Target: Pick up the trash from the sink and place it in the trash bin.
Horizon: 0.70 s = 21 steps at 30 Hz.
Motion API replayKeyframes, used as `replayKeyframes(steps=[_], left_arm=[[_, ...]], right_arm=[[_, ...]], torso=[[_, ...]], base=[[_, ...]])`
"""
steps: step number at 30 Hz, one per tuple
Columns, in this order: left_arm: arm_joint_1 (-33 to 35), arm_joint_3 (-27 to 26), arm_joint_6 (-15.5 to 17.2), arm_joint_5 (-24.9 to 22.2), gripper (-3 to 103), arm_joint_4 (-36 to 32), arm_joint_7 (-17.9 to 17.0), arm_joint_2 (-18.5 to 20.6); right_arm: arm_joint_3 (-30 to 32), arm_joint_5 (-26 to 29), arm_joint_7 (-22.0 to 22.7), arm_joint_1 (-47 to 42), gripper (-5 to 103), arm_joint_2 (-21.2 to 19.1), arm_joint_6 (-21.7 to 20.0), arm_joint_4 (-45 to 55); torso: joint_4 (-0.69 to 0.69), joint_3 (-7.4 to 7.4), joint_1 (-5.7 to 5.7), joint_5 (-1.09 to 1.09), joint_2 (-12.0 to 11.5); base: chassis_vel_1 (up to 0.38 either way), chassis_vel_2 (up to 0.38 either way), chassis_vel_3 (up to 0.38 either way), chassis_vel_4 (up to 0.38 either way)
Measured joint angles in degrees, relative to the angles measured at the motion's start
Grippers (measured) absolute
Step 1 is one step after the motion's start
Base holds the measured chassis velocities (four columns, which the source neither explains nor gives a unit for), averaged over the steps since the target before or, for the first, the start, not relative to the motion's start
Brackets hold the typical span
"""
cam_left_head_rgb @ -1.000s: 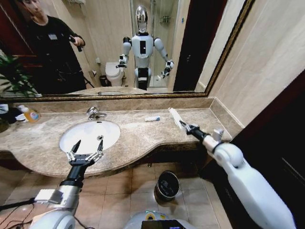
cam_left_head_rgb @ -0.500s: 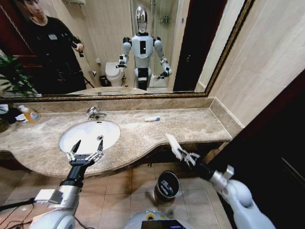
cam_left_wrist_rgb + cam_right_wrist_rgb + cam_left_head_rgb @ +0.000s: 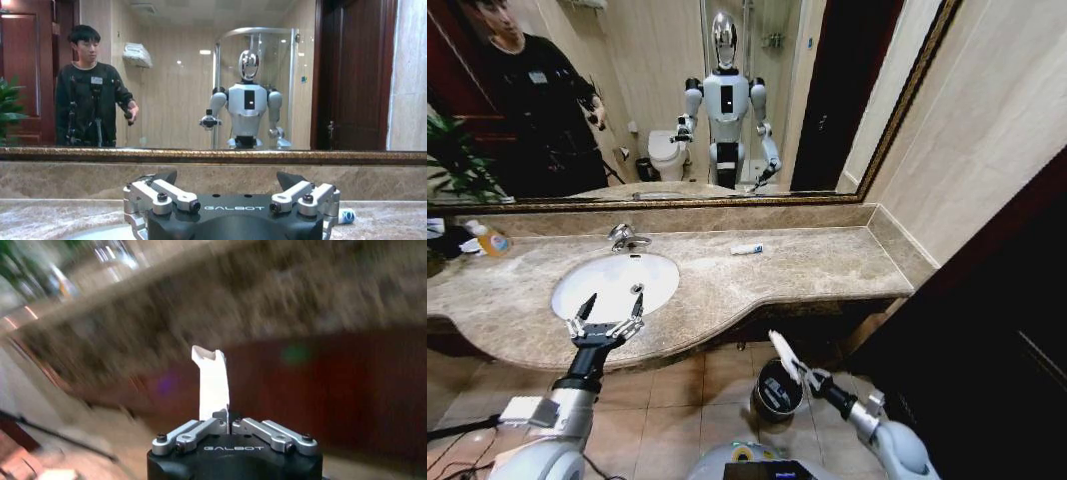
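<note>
One flat white wrapper (image 3: 782, 352) clamped in right gripper (image 3: 805, 376) fingers, above round black trash bin (image 3: 777, 391) at its 2 o'clock. Left gripper (image 3: 607, 318), fingers apart, over white oval sink (image 3: 617, 280).

Flat white wrapper (image 3: 783, 356), long and narrow, is pinched at one end by the right tool (image 3: 803, 377) and held tilted just above the trash bin (image 3: 778, 389). Bin: round, black, shiny rim, upright on the floor. Sink (image 3: 615, 283): white oval basin. A small white-and-blue tube (image 3: 747, 248) is seen lying on the counter to the right of the sink.
</note>
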Motion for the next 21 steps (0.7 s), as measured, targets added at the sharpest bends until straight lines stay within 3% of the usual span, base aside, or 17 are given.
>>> replayKeyframes(steps=[1, 3, 5, 6, 7, 8, 12, 15, 21], left_arm=[[0.0, 0.0, 0.0, 0.0, 100, -0.01, 0.0, 0.0], [0.0, 0.0, 0.0, 0.0, 100, -0.01, 0.0, 0.01], [0.0, 0.0, 0.0, 0.0, 100, 0.0, 0.0, 0.0], [0.0, 0.0, 0.0, 0.0, 100, 0.0, 0.0, 0.0], [0.0, 0.0, 0.0, 0.0, 100, 0.0, 0.0, 0.0], [0.0, 0.0, 0.0, 0.0, 100, 0.0, 0.0, 0.0], [0.0, 0.0, 0.0, 0.0, 100, 0.0, 0.0, 0.0], [0.0, 0.0, 0.0, 0.0, 100, 0.0, 0.0, 0.0], [0.0, 0.0, 0.0, 0.0, 100, -0.01, 0.0, 0.0]], right_arm=[[0.13, -1.32, 0.7, 0.55, 0, 0.33, 0.21, -1.35], [-0.08, -6.11, 6.23, 2.88, 0, 1.61, 0.94, -6.59], [-0.58, -6.87, 8.59, 3.55, 0, 1.76, 1.16, -7.82], [-2.06, -7.42, 13.77, 4.93, 0, 2.09, 1.82, -10.22], [-2.88, -7.66, 16.45, 5.6, 0, 2.26, 2.13, -11.36], [-2.88, -7.66, 16.45, 5.6, 0, 2.26, 2.13, -11.36], [-7.98, -8.08, 30.71, 8.68, 0, 2.65, 1.92, -15.32], [-8.51, -9.59, 34.07, 9.95, 0, 4.74, 0.52, -16.33], [-8.95, -10.52, 35.68, 10.75, 0, 7.36, -1.08, -17.31]], torso=[[0.0, 0.0, 0.0, 0.0, 0.0], [-0.01, 0.0, 0.0, 0.03, 0.0], [0.0, 0.0, 0.0, 0.01, 0.0], [0.0, 0.0, 0.0, 0.0, 0.0], [0.0, 0.0, 0.0, 0.02, 0.0], [0.0, 0.0, 0.0, 0.02, 0.0], [0.0, 0.0, 0.0, 0.01, 0.0], [0.0, 0.0, 0.0, 0.0, 0.0], [0.0, 0.0, 0.0, 0.01, 0.0]], base=[[0.0, 0.0, 0.0, 0.0], [0.0, 0.0, 0.0, 0.0], [0.0, 0.0, 0.0, 0.0], [0.0, 0.0, 0.0, 0.0], [0.0, 0.0, 0.0, 0.0], [0.0, 0.0, 0.0, 0.0], [0.0, 0.0, 0.0, 0.0], [0.0, 0.0, 0.0, 0.0], [0.0, 0.0, 0.0, 0.0]])
